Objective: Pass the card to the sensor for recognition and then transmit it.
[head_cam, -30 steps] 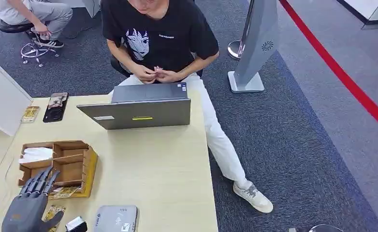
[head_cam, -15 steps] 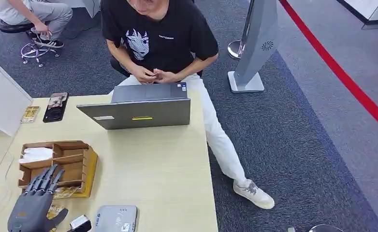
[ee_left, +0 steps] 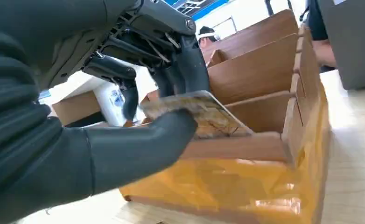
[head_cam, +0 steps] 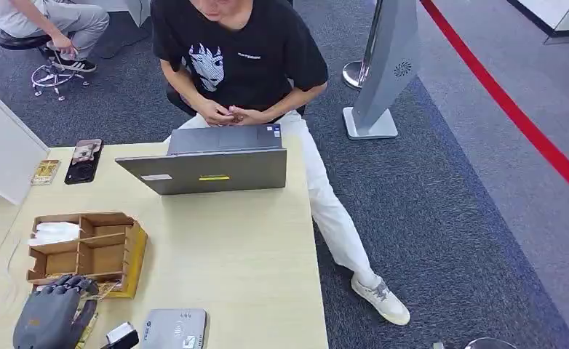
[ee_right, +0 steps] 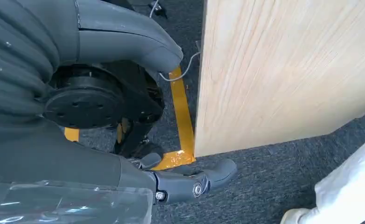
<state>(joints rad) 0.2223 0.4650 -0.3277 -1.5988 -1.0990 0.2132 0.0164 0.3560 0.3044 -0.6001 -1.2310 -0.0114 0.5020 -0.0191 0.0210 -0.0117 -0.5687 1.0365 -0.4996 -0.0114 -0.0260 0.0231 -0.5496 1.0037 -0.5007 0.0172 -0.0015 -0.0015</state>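
While the left hand (ee_left: pixel 138 121) pinches the card (ee_left: pixel 197 112) just above the wooden organizer (head_cam: pixel 85 251), the grip appears shallow; slippage could drop it short of the sensor (head_cam: pixel 174 329). The right hand (ee_right: pixel 124 135) hangs loosely, grasping nothing.

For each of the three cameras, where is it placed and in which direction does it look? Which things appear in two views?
Head view: high on the body, facing forward and down at the table, laptop and seated person; left hand shows.
Left wrist view: behind the left hand, which pinches a card by the wooden organizer.
Right wrist view: low beside the table, facing carpet; right hand shows.
Shared: organizer, table.
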